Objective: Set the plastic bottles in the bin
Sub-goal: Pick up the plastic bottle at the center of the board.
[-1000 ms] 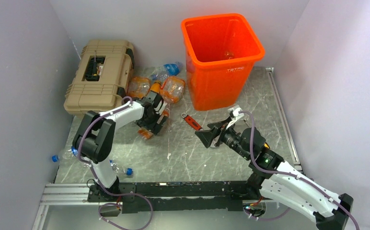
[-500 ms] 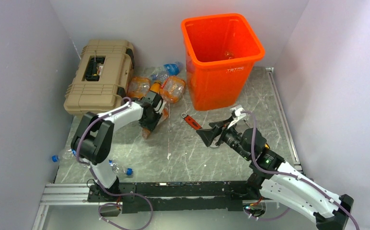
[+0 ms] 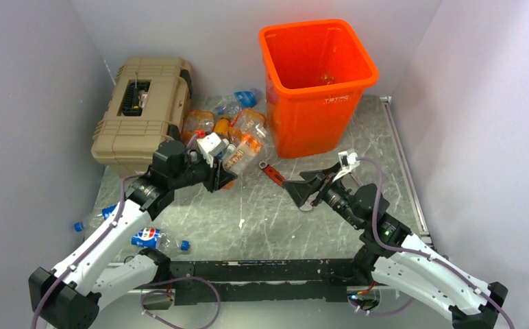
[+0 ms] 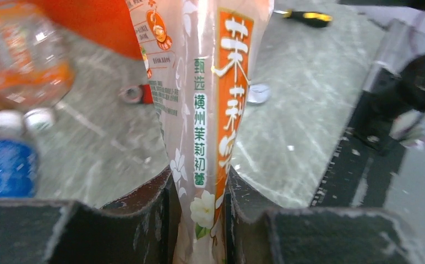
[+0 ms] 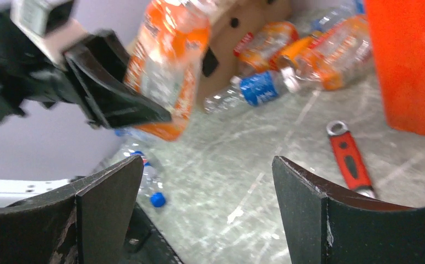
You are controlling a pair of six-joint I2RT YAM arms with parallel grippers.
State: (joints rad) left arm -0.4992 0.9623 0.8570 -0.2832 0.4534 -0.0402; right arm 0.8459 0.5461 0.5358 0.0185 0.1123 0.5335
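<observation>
My left gripper (image 3: 224,177) is shut on a flattened orange-labelled plastic bottle (image 3: 242,153), held off the table left of the bin. In the left wrist view that bottle (image 4: 207,110) is pinched between both jaws. More plastic bottles (image 3: 220,123) lie heaped between the toolbox and the tall orange bin (image 3: 316,75). Two others, one with a blue Pepsi label (image 3: 149,238), lie near the front left. My right gripper (image 3: 304,192) hangs open over the table's middle with nothing in it, and its view shows the held bottle (image 5: 166,66) ahead.
A tan toolbox (image 3: 142,113) stands at the back left. A red-handled wrench (image 3: 273,173) lies in front of the bin, close to my right gripper. A small yellow-and-black screwdriver (image 4: 309,17) lies farther off. Grey walls close in on both sides.
My left gripper shut on the orange-labelled bottle and lifted it off the table, the arm swinging into a new pose. My right gripper opened wider and barely moved.
</observation>
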